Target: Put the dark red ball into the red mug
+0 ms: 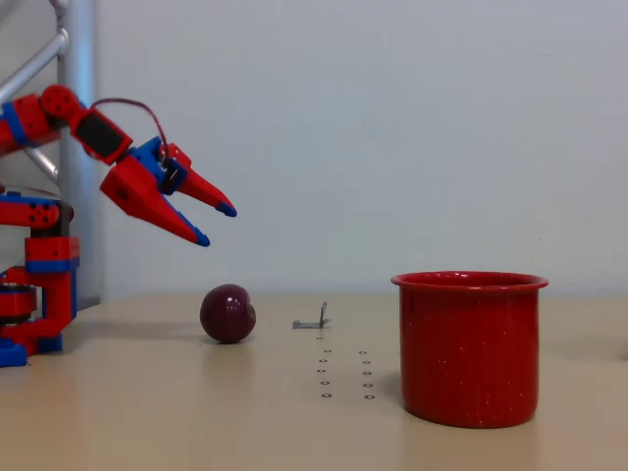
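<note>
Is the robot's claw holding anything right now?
No, nothing. The gripper is open in the air, its fingers apart and empty. The dark red ball sits on the table below.

A red arm (59, 118) with blue joints is being seen; a black block sits mid-link, a dark red cable loops overhead, and the gripper (214, 224) fingers are blue-tipped.
</note>
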You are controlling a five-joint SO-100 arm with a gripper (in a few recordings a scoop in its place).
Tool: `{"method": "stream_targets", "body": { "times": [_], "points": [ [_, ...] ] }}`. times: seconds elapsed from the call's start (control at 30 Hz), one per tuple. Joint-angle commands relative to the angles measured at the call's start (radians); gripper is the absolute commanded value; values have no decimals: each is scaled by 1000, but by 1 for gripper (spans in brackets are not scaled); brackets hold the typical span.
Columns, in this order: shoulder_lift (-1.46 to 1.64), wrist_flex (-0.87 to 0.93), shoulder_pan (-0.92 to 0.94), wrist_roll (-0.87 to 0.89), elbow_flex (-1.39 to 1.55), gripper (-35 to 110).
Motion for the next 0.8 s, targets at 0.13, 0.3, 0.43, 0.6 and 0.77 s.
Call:
{"method": "stream_targets", "body": {
  "times": [0.13,0.3,0.43,0.6,0.77],
  "points": [
    [-301,29,-23,-189,-241,31],
    [-414,72,-26,-371,-348,32],
    [-462,74,-21,-512,-390,34],
    [-518,72,5,-650,-419,37],
    [-575,-2,34,-753,-439,40]
  ]
}}
